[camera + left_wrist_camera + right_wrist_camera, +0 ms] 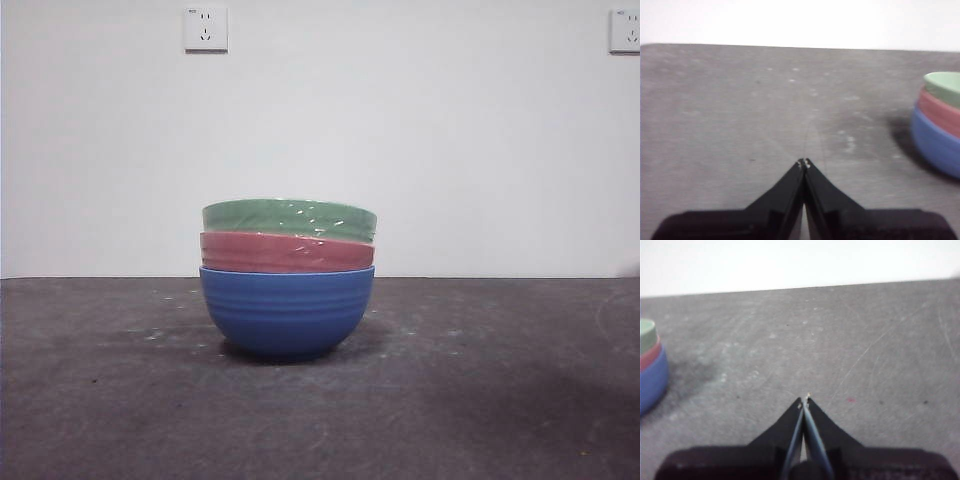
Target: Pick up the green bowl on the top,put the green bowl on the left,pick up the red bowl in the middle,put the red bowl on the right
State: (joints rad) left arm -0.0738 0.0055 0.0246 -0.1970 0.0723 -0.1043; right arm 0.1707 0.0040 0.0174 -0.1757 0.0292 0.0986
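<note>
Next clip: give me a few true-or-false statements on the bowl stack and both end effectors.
1. The green bowl sits on top of the stack. True.
2. The red bowl rests directly on the table. False: it is nested in the blue bowl.
3. The left end effector grips the green bowl. False: it is shut on nothing, away from the stack.
4. The right end effector is shut, holding nothing. True.
</note>
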